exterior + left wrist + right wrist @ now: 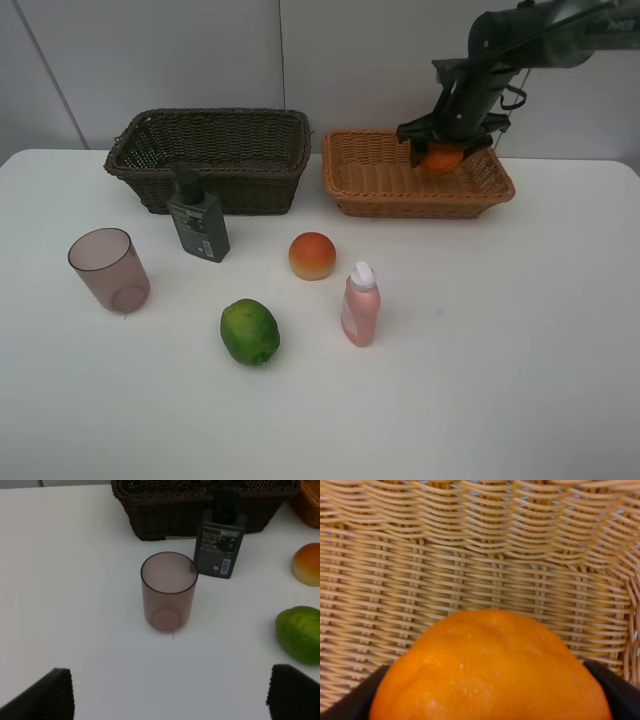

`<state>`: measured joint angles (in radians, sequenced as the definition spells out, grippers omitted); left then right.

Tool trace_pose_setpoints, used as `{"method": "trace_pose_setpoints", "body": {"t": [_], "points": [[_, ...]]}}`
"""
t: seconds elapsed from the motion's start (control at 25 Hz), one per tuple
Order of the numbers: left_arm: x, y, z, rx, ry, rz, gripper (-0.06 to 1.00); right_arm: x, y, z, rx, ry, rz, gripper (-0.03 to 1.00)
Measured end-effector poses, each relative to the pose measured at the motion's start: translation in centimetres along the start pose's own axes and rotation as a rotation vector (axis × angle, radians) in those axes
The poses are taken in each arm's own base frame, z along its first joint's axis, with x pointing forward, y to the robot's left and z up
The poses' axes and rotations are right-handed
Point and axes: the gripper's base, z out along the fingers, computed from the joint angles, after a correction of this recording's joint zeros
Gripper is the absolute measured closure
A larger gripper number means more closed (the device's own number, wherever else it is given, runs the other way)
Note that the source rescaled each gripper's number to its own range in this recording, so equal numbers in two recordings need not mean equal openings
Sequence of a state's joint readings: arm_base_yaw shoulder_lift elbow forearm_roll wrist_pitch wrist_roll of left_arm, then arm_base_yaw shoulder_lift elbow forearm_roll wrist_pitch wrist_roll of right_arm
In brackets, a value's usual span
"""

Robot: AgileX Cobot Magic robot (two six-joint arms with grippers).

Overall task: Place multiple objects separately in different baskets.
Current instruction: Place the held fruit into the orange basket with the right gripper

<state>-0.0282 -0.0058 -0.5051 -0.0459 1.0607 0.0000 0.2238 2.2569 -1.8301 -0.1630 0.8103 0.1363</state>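
My right gripper is shut on the orange and holds it over the light tan basket, near its right end. In the right wrist view the orange fills the lower half, with the basket's weave behind it. The dark brown basket stands at the back left. In front of it are the dark green pump bottle, the mauve cup, the peach-like fruit, the lime and the pink bottle. My left gripper is open, apart from the cup.
The white table runs to its front edge below the items. A white wall stands behind the baskets. The left wrist view also shows the pump bottle, the lime and the peach-like fruit.
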Motion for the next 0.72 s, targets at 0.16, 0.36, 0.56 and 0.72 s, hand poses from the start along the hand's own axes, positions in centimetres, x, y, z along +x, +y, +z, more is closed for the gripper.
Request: {"method": "trace_pose_setpoints", "body": {"t": [0.16,0.36,0.56,0.72], "points": [[0.00,0.00,0.00,0.000,0.000,0.000,-0.05,0.01,0.00,0.00,0.000,0.001,-0.063,0.31],[0.00,0.00,0.00,0.000,0.000,0.000,-0.05,0.13,0.28,-0.01,-0.032,0.012,-0.119,0.31],[0.00,0.00,0.00,0.000,0.000,0.000,-0.05,0.11,0.36,-0.01,-0.040,0.010,-0.118,0.15],[0.00,0.00,0.00,0.000,0.000,0.000,-0.05,0.11,0.34,-0.01,-0.038,0.010,-0.120,0.12]]}}
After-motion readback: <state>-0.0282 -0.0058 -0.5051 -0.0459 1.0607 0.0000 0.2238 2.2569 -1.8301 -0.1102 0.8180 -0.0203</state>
